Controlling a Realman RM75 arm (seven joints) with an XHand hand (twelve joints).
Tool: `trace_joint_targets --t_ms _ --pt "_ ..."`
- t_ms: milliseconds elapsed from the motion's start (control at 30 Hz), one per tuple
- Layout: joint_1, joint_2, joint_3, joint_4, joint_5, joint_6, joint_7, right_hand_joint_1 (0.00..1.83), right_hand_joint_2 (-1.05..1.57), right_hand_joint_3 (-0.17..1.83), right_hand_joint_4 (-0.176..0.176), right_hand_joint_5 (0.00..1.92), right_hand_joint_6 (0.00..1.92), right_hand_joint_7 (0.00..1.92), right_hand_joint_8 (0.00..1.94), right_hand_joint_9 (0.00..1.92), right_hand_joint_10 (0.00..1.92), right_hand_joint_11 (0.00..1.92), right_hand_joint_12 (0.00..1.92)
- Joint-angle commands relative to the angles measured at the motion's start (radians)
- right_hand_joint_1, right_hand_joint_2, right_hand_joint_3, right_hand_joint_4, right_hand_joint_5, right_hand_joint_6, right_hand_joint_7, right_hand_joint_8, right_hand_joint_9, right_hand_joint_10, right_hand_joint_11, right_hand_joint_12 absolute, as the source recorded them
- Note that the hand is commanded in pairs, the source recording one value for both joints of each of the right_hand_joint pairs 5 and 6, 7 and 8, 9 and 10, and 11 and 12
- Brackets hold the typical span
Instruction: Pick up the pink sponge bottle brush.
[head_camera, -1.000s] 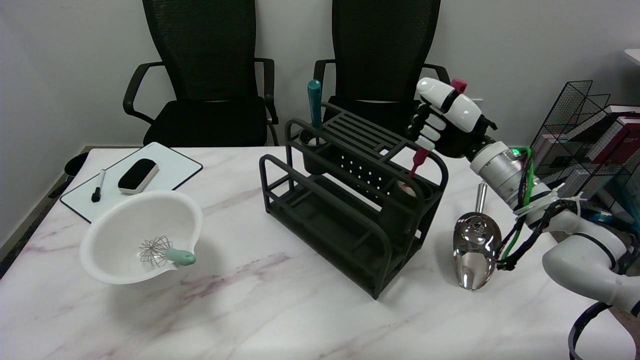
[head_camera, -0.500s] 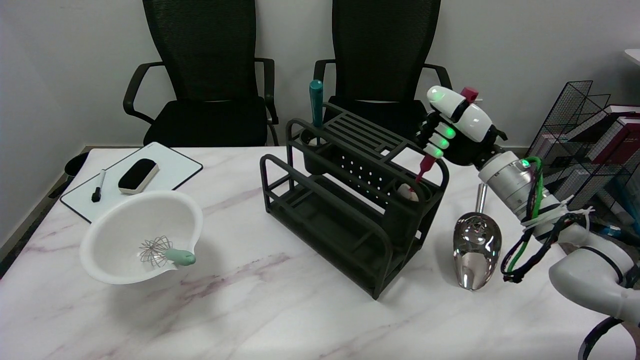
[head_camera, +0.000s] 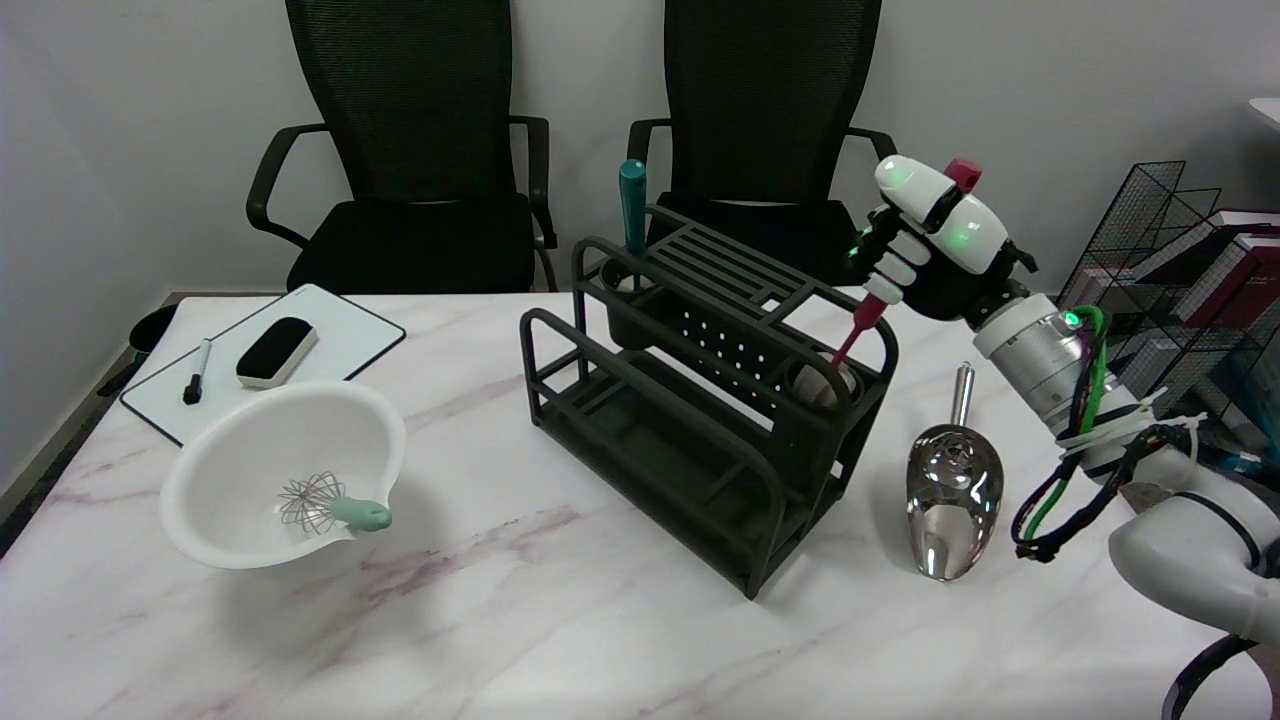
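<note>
White bowl (head_camera: 250, 455) with whisk (head_camera: 325, 505) sitting at 9 o'clock on table (head_camera: 560, 620). Black rack (head_camera: 690, 440) standing at centre. Pink sponge bottle brush (head_camera: 862, 322) tilting toward 1 o'clock, lower end inside rack's right cup. Robot hand (head_camera: 925, 245) wrapping fingers around brush handle. Metal scoop (head_camera: 950, 495) lying at 4 o'clock.

A rack (head_camera: 700, 440) is sitting in the middle of the table (head_camera: 560, 620). A bowl (head_camera: 270, 440) is lying at the lower left, a whisk (head_camera: 325, 505) inside. A scoop (head_camera: 950, 490) is lying right of the rack.
</note>
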Motion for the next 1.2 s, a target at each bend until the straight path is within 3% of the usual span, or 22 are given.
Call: trace_joint_targets --t_ms 33,400,767,1200 --pt "0.014 0.005 0.071 0.078 0.002 -0.078 0.0 1.04 1.57 0.41 0.0 1.92 1.92 1.92 1.92 1.92 1.92 1.92 1.92" --pt "-0.009 0.022 0.176 0.166 -0.007 -0.147 0.001 1.05 1.57 0.39 0.0 1.92 1.92 1.92 1.92 1.92 1.92 1.92 1.92" --pt "-0.019 0.147 0.187 0.194 -0.005 -0.179 0.001 1.05 1.57 0.37 0.0 1.92 1.92 1.92 1.92 1.92 1.92 1.92 1.92" --pt "-0.017 0.152 0.246 0.246 -0.008 -0.24 0.001 1.06 1.57 0.33 0.0 1.92 1.92 1.92 1.92 1.92 1.92 1.92 1.92"
